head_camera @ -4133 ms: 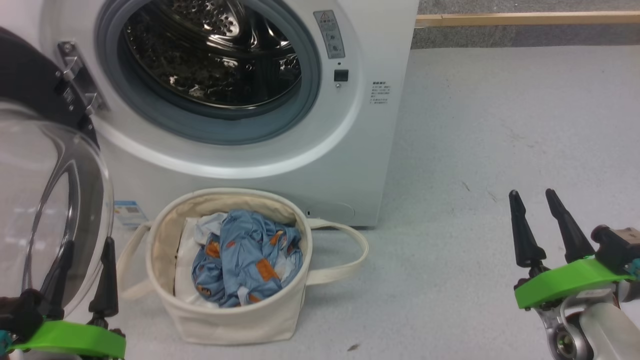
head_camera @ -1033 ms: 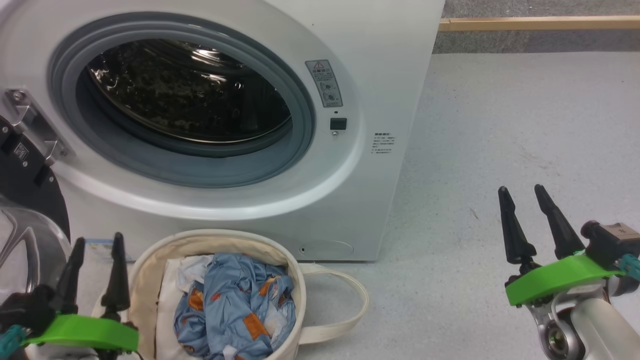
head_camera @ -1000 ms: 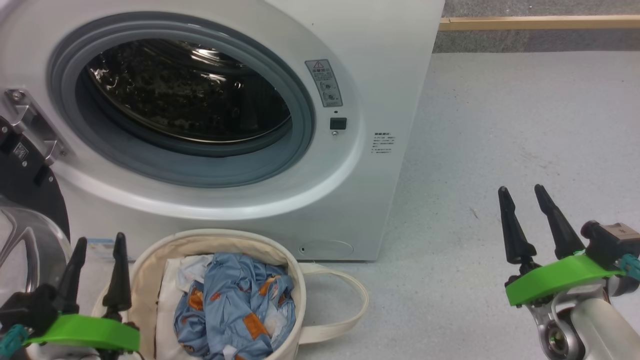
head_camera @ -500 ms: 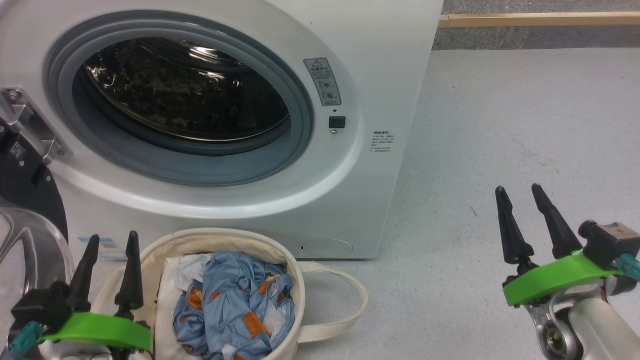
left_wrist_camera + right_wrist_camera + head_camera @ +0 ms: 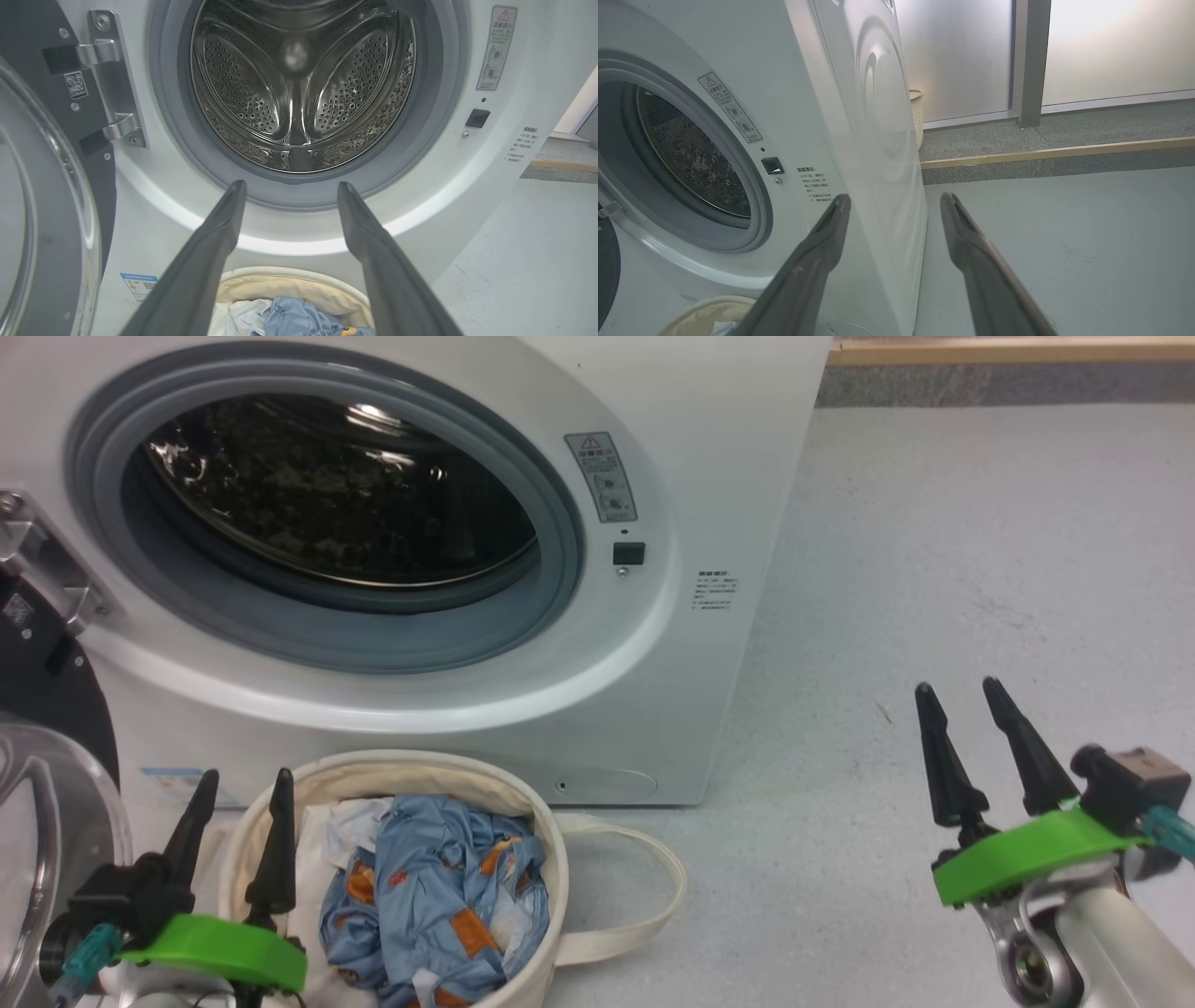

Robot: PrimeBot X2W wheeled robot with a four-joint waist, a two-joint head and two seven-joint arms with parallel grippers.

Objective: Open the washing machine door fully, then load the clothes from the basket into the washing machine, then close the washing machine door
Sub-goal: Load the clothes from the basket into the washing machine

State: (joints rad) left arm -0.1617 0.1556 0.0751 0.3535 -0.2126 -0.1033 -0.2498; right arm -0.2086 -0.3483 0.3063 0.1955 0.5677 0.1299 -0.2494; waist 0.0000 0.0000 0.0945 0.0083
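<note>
**As the clothes (image 5: 439,896) lie in the basket (image 5: 411,767), the left gripper (image 5: 245,777) is nearer**

Bunched with no clear long axis, they sit just right of that gripper's wide-spread, empty fingers, below the washing machine (image 5: 709,476) opening. The right gripper (image 5: 958,687), equally wide and empty, hangs well apart.

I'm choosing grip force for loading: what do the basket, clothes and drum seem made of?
The basket looks like matte cream canvas, its sides soft and slightly slumped. The clothes look like thin light blue printed fabric, crumpled into folds. The drum is probably stainless steel: shiny, perforated, with bright reflections.
</note>
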